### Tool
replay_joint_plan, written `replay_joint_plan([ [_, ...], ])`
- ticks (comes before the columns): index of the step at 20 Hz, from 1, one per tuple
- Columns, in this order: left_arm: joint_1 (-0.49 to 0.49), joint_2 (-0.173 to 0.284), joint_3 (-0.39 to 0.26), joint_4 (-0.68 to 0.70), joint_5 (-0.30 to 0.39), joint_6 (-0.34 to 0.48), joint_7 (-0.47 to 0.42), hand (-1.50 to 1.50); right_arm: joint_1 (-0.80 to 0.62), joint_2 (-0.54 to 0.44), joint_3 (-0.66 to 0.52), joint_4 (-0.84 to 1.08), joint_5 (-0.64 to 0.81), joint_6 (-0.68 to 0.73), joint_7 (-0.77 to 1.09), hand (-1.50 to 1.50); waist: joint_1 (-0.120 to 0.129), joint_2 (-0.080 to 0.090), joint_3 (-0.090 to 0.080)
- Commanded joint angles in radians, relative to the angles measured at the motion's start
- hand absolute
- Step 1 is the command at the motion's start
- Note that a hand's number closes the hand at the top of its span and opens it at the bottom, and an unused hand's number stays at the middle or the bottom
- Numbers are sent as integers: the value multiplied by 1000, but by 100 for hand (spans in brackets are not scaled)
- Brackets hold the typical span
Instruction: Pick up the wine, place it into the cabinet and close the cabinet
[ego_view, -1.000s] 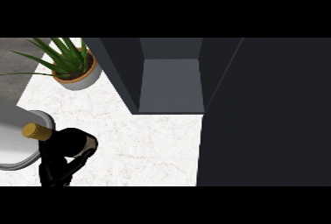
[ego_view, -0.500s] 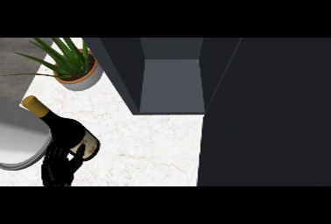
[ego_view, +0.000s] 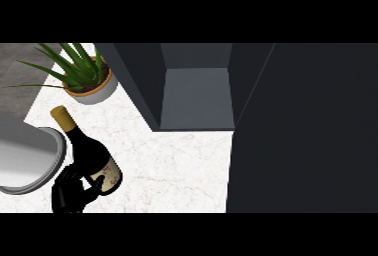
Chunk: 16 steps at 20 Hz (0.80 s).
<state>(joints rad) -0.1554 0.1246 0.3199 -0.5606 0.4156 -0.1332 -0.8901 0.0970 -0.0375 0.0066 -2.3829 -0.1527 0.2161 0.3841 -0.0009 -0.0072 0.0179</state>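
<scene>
The wine bottle (ego_view: 87, 152) is dark, with a gold foil neck (ego_view: 62, 119) pointing up-left and a pale label near its base. My left hand (ego_view: 72, 194) comes in at the lower left, its fingers curled round the bottle's lower part. The bottle is tilted, between the grey basin and the white counter. The cabinet (ego_view: 196, 98) stands open at the top middle, its grey inside showing nothing in it. Its dark door (ego_view: 303, 130) fills the right side. The bottle is well left of and below the opening.
A potted spiky green plant (ego_view: 87, 80) stands at the upper left, just left of the cabinet wall. A round grey basin (ego_view: 28, 161) lies at the left edge beside the bottle. White marble counter (ego_view: 181, 167) stretches between the hand and the cabinet.
The bottle has come up out of the hand's shadow and moved right, off the grey basin; its body and label now show. The hand sits lower on the bottle.
</scene>
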Motion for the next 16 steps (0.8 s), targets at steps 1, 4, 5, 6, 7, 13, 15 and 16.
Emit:
replay_joint_plan([
  [1,44,-28,-140,6,-102,-133,17,150,-2,2,1,17,-2,4,-9,-150,-4,7,-18],
  [4,85,9,-230,3,-190,-237,-27,150,-38,5,5,39,22,-12,-4,-150,-2,10,-20],
  [5,121,-12,-246,-27,-202,-225,-53,150,10,-28,-37,-13,-47,20,17,-150,-8,5,-18],
  [6,106,-4,-242,-41,-192,-229,-32,150,1,21,15,-3,14,-26,18,-150,-2,6,-18],
  [7,135,13,-235,-19,-186,-278,-68,150,57,18,34,-21,20,11,-21,-150,-7,6,-19],
  [13,201,19,-272,-162,-158,-370,-55,150,7,6,2,-14,7,-3,-5,-150,4,5,-18],
  [15,208,1,-279,-293,-102,-364,68,150,43,-10,-45,12,-55,34,-41,-150,5,4,-16],
  [16,219,-27,-303,-342,-126,-316,50,150,-4,-17,-45,8,-41,7,8,-150,7,5,-17],
])
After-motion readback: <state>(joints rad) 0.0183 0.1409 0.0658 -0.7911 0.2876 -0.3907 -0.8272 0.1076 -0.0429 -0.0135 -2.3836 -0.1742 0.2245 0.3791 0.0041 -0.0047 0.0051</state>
